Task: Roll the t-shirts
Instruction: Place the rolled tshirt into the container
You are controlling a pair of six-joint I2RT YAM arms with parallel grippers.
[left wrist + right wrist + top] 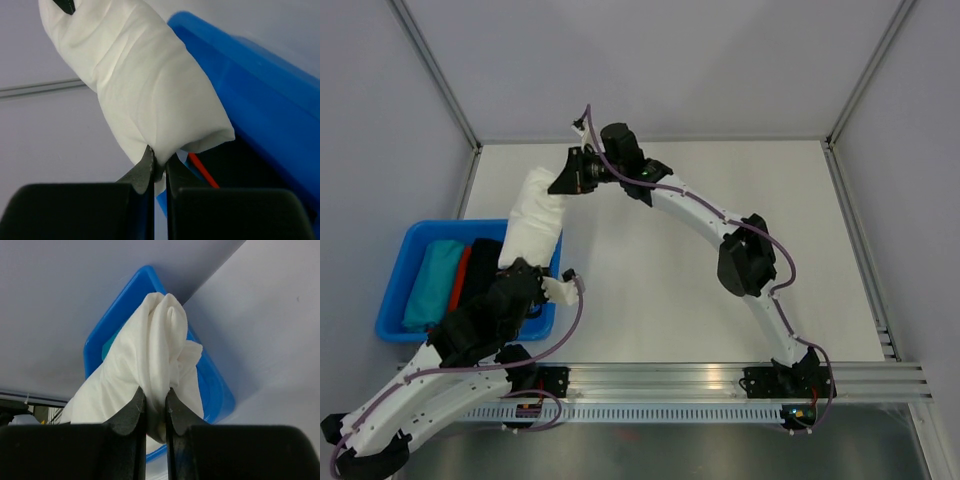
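A rolled white t-shirt (533, 222) hangs lifted between both arms, over the right rim of the blue bin (392, 305). My left gripper (525, 270) is shut on its near end; the left wrist view shows the white roll (150, 85) pinched at my left gripper (160, 165). My right gripper (560, 182) is shut on the far end, where the bunched white cloth (155, 360) sits in my right gripper (156, 400). Inside the bin lie a teal roll (432, 283), a red roll (463, 272) and a black roll (484, 262).
The blue bin stands at the left edge of the white table (720, 200), next to the left wall. Grey walls enclose the table on three sides. An aluminium rail (720, 380) runs along the near edge.
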